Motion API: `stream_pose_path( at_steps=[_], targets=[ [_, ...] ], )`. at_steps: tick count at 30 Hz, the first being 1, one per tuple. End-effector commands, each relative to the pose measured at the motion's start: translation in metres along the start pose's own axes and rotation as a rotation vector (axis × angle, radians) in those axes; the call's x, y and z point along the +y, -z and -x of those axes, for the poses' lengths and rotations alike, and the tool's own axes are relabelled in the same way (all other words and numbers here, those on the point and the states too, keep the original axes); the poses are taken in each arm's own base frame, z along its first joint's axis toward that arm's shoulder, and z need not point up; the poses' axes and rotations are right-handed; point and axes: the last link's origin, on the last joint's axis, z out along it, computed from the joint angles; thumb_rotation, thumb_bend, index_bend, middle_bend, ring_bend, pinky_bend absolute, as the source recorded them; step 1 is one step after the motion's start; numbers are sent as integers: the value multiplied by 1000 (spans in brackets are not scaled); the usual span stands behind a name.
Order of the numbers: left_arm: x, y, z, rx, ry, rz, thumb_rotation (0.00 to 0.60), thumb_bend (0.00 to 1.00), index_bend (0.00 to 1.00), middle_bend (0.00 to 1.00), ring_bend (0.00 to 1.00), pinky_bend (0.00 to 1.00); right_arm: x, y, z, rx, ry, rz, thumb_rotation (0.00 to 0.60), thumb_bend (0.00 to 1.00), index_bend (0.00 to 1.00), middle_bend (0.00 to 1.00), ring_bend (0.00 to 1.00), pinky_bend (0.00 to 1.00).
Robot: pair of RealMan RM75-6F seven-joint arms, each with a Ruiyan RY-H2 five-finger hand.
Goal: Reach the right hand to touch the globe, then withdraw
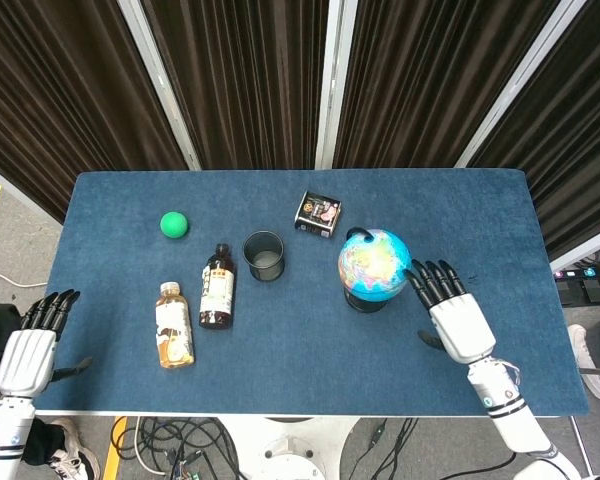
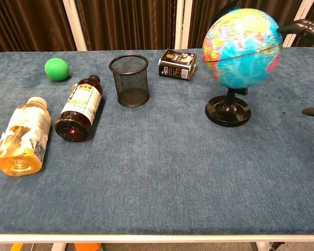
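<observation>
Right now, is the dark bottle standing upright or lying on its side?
Lying on its side. The dark bottle rests flat on the table, cap pointing away toward the far edge.

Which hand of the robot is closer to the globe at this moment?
The right hand. It sits just to the right of the globe, fingers extended toward it and touching it. The left hand is far off at the table's front left corner.

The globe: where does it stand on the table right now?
In the head view, the globe stands right of centre, between the mesh cup and the right hand.
</observation>
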Motion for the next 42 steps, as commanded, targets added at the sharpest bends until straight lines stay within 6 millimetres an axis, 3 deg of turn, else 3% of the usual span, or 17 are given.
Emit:
stream_pose_path(
  at_steps=[1, 11, 18, 29, 42],
  targets=[
    [0, 0, 0, -1, -1, -1, 600, 76, 69, 77, 40, 109, 10, -4, 1, -10, -1, 32, 600, 0, 0, 0, 0, 0],
    [-2, 1, 1, -5, 0, -7, 600, 76, 68, 77, 40, 109, 32, -13, -3, 2, -34, 109, 600, 0, 0, 0, 0, 0],
    [0, 0, 1, -4, 1, -3, 600, 76, 69, 77, 40, 109, 6, 7, -8, 53, -37, -11, 600, 0, 0, 0, 0, 0],
    [-1, 2, -2, 7, 5, 3, 600, 75, 69, 77, 40, 109, -41, 30, 4, 37, 6, -178, 600, 0, 0, 0, 0, 0],
    [-4, 4, -1, 4, 13, -7, 600, 75, 69, 77, 40, 109, -35, 20, 8, 6, 22, -133, 600, 0, 0, 0, 0, 0]
  ],
)
